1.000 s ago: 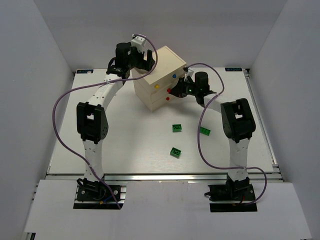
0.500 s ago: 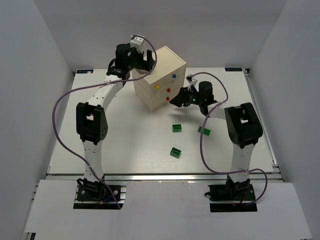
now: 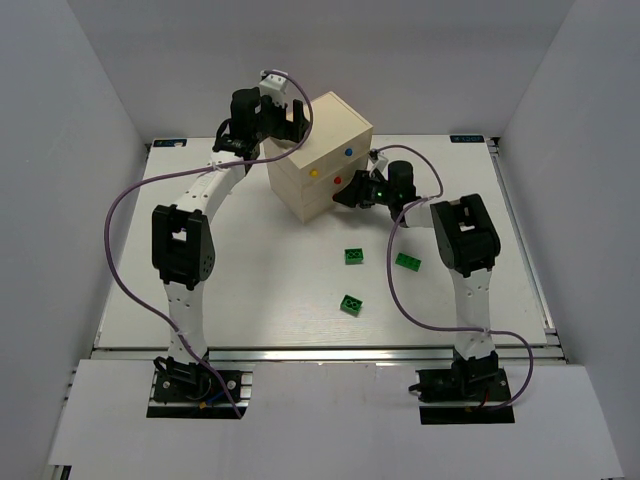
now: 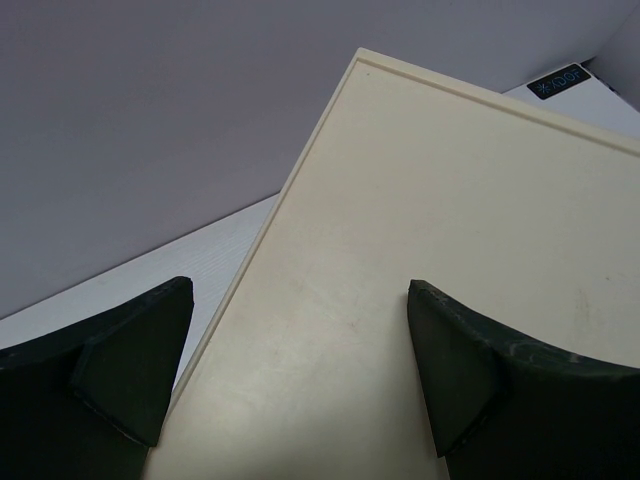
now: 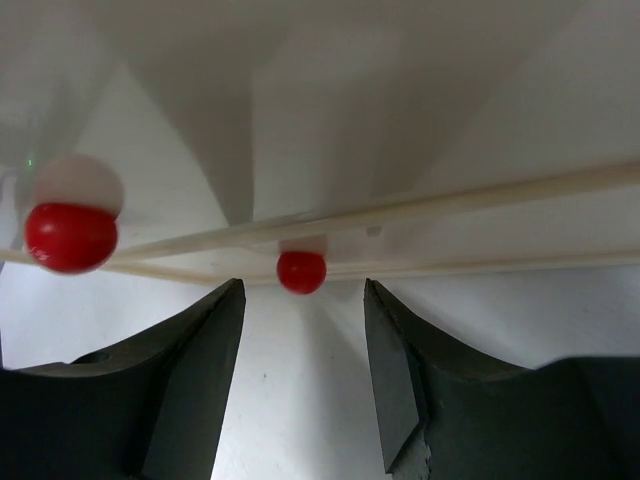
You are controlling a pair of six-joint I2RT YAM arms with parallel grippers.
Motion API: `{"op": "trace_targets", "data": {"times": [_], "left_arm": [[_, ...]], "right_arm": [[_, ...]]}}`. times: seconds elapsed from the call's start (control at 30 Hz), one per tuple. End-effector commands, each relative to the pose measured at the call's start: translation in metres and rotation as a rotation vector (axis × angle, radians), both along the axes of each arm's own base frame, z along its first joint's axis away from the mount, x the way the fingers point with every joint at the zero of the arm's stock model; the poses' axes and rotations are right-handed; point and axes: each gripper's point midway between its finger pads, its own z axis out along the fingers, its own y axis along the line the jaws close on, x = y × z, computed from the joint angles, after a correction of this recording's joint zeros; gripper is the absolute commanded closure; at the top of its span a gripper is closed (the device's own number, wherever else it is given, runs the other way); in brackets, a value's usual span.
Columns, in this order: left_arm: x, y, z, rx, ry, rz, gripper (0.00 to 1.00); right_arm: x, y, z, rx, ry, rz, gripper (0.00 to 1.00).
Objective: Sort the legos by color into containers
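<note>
Mostly boxy chest (image 3: 322, 148), glossy round knobs (image 5: 301, 271)

A flat white counter of pale planked board (image 3: 250, 280) forms the floor of a small booth. Three plain matte walls close it in: a greyish-white left wall (image 3: 60, 150), a back wall (image 3: 430, 60) and a right wall (image 3: 590, 150), all bare. A silver metal rail (image 3: 320, 352) runs along the counter's near edge, with a smooth white panel (image 3: 330, 410) in front of it. A dark strip (image 3: 524, 250) borders the counter's right side. A small black label (image 3: 165, 143) sits at the far left corner. The light is soft and even, and shadows are faint.
</note>
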Motion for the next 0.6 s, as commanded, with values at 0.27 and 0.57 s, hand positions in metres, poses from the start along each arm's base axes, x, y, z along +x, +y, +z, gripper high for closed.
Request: {"op": "trace_targets", "data": {"times": [0.27,0.57], "left_arm": [[-0.023,0.007,-0.024,0.017,0.119,-0.001,0.04],[-0.022,0.005,-0.026,0.010,0.125,-0.005,0.04]], "right_arm": [[0.025,0.020,0.015,0.096,-0.004,0.011,0.51],[0.018,0.020,0.014,0.109,0.023,0.010,0.76]]}}
